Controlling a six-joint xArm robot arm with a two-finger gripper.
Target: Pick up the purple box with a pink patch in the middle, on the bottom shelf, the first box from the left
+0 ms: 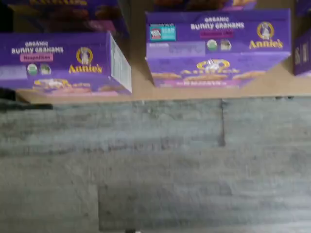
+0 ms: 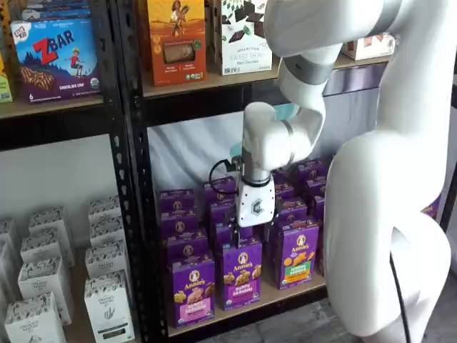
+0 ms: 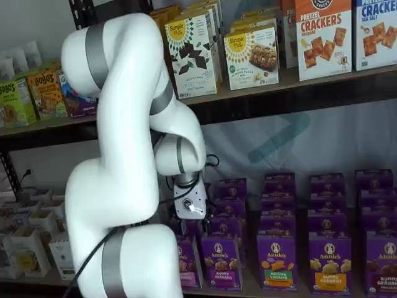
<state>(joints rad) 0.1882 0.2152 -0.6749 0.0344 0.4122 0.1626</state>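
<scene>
The purple box [image 2: 191, 289] stands upright at the left end of the front row on the bottom shelf [image 2: 280, 294], with a pink patch low on its front. In the wrist view its top face [image 1: 63, 60] shows a pink label, and the tan shelf board [image 1: 141, 87] shows beside it. My gripper [image 2: 251, 232] hangs above the row of purple boxes, a little right of and behind that box. Its white body shows in both shelf views. The fingers [image 3: 188, 218] are mostly lost against the boxes, and they hold nothing.
More purple boxes fill the shelf: one with a purple patch [image 2: 241, 275] next to the target, then one with a green-and-orange patch [image 2: 298, 254]. A black post [image 2: 132, 179] stands left of it, with white boxes [image 2: 43, 286] beyond. Grey plank floor [image 1: 155, 165] lies in front.
</scene>
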